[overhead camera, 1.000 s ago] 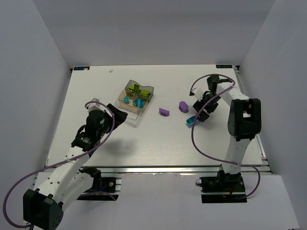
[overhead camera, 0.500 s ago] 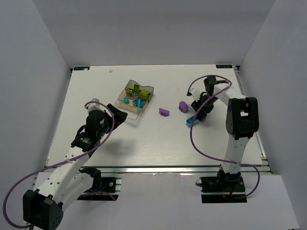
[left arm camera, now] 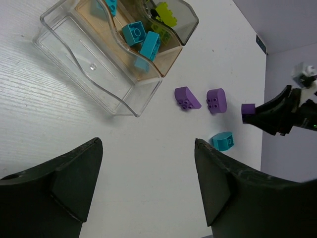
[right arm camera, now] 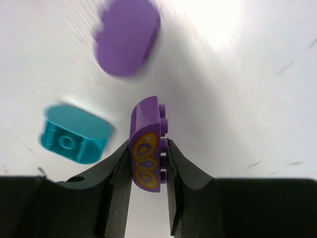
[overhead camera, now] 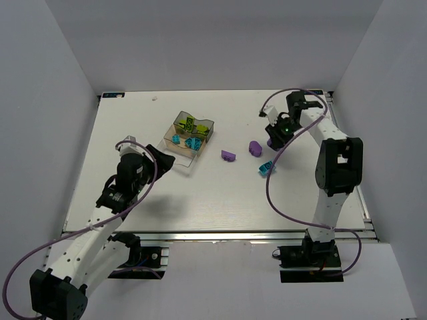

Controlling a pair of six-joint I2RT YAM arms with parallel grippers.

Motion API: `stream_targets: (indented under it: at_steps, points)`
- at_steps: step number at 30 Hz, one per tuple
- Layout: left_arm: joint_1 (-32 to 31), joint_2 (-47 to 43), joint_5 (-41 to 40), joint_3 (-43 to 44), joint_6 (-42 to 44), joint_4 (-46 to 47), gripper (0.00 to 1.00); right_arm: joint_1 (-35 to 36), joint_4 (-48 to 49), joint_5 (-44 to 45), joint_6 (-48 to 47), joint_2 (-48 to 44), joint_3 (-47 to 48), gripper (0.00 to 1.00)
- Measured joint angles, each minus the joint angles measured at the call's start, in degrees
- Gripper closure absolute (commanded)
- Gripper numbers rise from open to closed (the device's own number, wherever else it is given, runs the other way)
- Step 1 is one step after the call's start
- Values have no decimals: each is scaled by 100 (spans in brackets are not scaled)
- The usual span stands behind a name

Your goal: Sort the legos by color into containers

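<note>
While the right gripper has its fingers narrowed onto a purple lego with a yellow-and-orange printed face, pinching it by its studded side and the side opposite, the left gripper stands wide with nothing between its fingers, hovering over the white table just on the near side of the containers. Past the held piece, the right wrist view shows a cyan lego to the left and a second purple lego, blurred, farther off; the containers lie outside that view. The left wrist view gives what that one misses: the right gripper's dark fingers seen side-on at the right edge with the purple piece sticking out of their tips, a third purple lego lying just beside the second, and the cyan one apart on the near side of that pair. From above, the pair and the cyan piece lie right of centre, between the containers and the right gripper. The three containers adjoin in a row left of centre. The clear tray is nearest the left gripper, the orange-tinted tray behind it holds cyan legos, and the smoky grey tray is farthest and holds lime green legos.
</note>
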Motion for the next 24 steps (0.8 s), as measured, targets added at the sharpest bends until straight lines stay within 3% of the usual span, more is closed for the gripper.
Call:
stream_targets:
  at_steps: [5, 8, 10, 15, 20, 24]
  points:
    - [0, -181, -131, 328, 68, -184, 32, 452, 33, -1071, -599, -802, 208, 100]
    - [0, -289, -238, 522, 76, -282, 46, 1185, 385, -1530, -710, -1346, 15, 100]
    - [0, -345, -310, 595, 101, -369, 49, 1735, 780, -1685, -538, -1510, -81, 100]
    - [0, -487, -448, 629, 98, -590, 47, 2811, 2339, -1803, 1126, -1351, -208, 100]
    - [0, -741, -505, 629, 81, -684, 43, 3263, 3416, -1499, 2761, -643, 166, 100]
    - [0, -896, -509, 629, 66, -699, 42, 3539, 3862, -1108, 3477, -68, 437, 100]
